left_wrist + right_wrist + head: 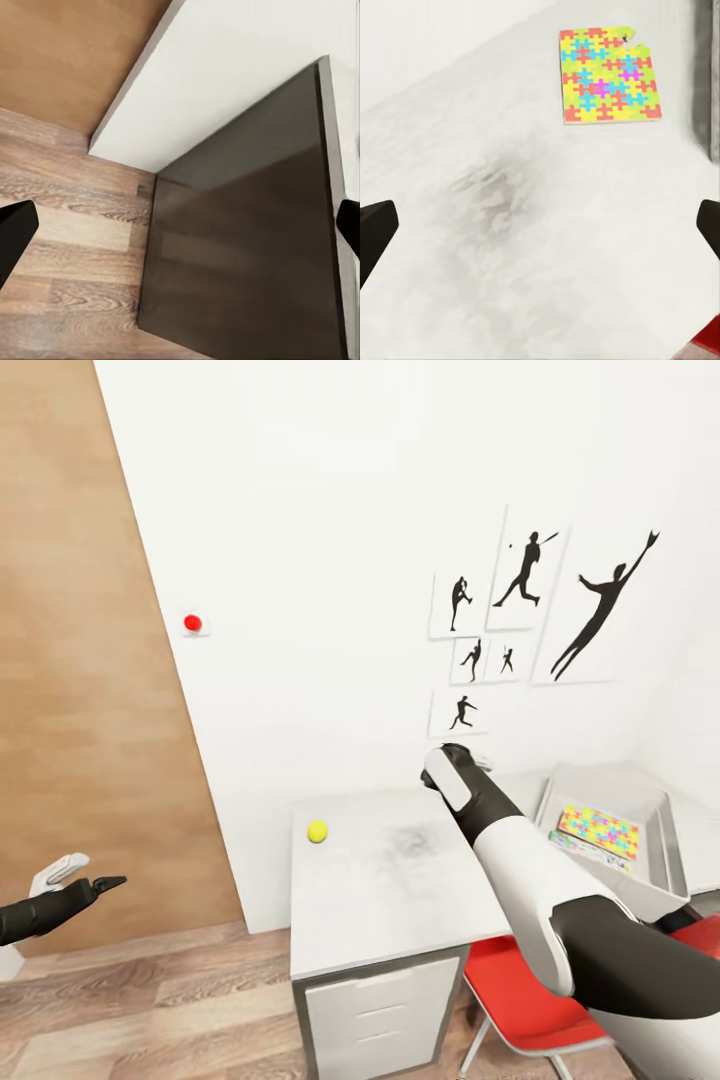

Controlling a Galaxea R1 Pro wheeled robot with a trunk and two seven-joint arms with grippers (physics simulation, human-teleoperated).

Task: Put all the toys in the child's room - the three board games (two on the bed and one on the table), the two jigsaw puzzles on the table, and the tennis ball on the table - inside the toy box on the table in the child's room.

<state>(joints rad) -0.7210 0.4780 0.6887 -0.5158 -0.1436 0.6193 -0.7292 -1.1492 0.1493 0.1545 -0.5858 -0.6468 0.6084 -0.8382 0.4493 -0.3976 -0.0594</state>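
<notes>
A jigsaw puzzle (604,74) is seen lying flat on the pale bench (532,247), ahead of the wide-spread right tool (540,225). The ball (317,831) lies apart, near a white wall. The box (655,815) apparently holds another puzzle.

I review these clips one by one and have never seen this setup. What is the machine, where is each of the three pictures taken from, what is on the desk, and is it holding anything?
This is a simulated two-armed robot on wheels. The large picture comes from its head camera, looking down over both arms. The other two come from cameras near each gripper, looking along its fingers.

In the head view, the right arm reaches over the pale table, and the left gripper hangs over the wood floor. A tennis ball lies on the table. The grey toy box already holds a jigsaw puzzle. The right wrist view shows a jigsaw puzzle lying on the table, with the right gripper open and empty. The left wrist view shows a dark cabinet; that gripper is open and empty too.
</notes>
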